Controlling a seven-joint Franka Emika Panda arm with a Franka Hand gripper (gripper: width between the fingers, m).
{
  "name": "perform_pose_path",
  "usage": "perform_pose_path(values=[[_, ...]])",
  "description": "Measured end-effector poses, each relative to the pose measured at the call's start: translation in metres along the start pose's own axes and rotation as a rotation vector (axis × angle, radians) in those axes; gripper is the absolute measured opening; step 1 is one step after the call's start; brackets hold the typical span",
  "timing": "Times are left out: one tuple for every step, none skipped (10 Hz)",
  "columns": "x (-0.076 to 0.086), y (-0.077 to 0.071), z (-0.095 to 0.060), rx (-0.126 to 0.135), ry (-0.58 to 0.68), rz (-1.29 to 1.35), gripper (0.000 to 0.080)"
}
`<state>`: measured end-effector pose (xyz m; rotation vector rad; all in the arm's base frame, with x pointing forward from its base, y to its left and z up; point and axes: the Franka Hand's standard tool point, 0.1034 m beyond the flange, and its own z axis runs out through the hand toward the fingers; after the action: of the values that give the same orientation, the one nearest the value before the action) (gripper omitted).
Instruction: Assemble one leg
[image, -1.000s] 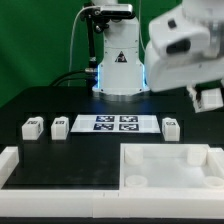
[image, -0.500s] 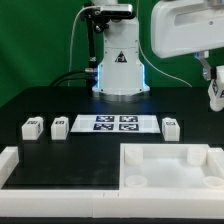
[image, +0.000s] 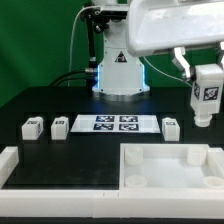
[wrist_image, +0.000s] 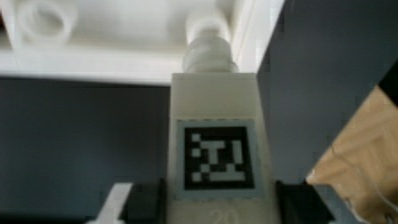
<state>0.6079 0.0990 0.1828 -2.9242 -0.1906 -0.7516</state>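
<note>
My gripper (image: 207, 88) is shut on one leg (image: 205, 103), a white stubby block with a black-and-white tag facing the camera. It hangs upright in the air at the exterior view's right, above the table and behind the large white tray-like piece (image: 128, 157). In the wrist view the held leg (wrist_image: 217, 120) runs out from between the dark fingers (wrist_image: 130, 205), its peg end pointing at the tray-like piece (wrist_image: 107, 58). Three more legs lie on the table: two at the left (image: 32, 127) (image: 59, 126) and one at the right (image: 171, 127).
The marker board (image: 117, 124) lies between the loose legs. The robot base (image: 120, 65) stands behind it. A white raised border piece (image: 18, 162) lies at the front left. A tan surface (wrist_image: 365, 150) shows beside the held leg in the wrist view.
The gripper has swung in from the exterior view's right edge, a little left and up. The held leg now hangs upright with its tag turned to the camera.
</note>
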Motion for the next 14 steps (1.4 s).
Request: perform_pose_path(values=[[0.01,-0.004,0.001,0.0,0.06,0.012,0.0292],[0.015,-0.012,0.002,0.007,0.065,0.011,0.0292],[0.013,-0.01,0.002,0.005,0.062,0.003,0.0292],[0.013,-0.01,0.003,0.005,0.061,0.003,0.0292],[0.013,-0.01,0.003,0.005,0.061,0.003,0.0292],[0.012,-0.011,0.005,0.004,0.083,-0.001,0.0292],[-0.004,-0.015,0.022,-0.004,0.166,-0.017,0.0292],[-0.02,-0.016,0.047,0.001,0.143,-0.031,0.0292],[-0.013,-0.012,0.058,-0.001,0.157,-0.039,0.0292],[-0.011,-0.012,0.067,0.001,0.156,-0.037,0.0292],[-0.016,-0.01,0.073,0.001,0.145,-0.036,0.0292],[-0.022,-0.01,0.078,0.003,0.134,-0.035,0.0292],[-0.026,-0.01,0.08,0.004,0.126,-0.035,0.0292],[-0.027,-0.01,0.081,0.005,0.119,-0.035,0.0292]])
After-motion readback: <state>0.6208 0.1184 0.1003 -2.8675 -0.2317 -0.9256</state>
